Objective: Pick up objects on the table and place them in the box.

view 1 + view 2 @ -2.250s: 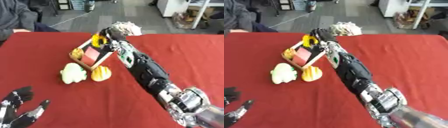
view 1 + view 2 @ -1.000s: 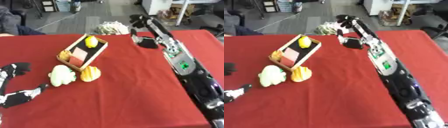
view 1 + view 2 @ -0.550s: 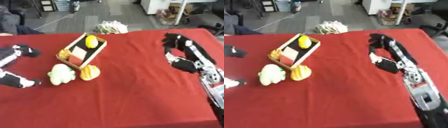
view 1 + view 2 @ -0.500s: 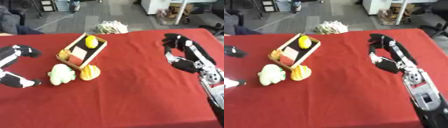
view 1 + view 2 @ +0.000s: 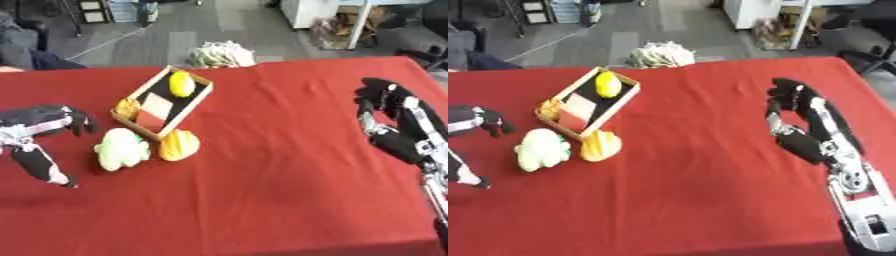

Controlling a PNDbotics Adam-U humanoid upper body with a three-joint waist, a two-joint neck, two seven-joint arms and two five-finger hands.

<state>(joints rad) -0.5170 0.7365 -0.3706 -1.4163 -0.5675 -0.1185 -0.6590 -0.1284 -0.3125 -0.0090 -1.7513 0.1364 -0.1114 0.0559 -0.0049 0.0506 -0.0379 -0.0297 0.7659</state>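
A big work room, like an office or a robot lab.

A table with a red cloth (image 5: 262, 175) fills the near part of the scene. Past its far edge there is a grey floor (image 5: 166, 42) with a thin cable lying across it. At the far right stand white furniture (image 5: 306, 12) with a pale leg and some bags or clutter beside it. A dark chair (image 5: 877, 50) shows at the right edge. At the far left there are low shelves or carts (image 5: 92, 10). A pale crumpled bundle (image 5: 220, 54) lies on the floor just behind the table.
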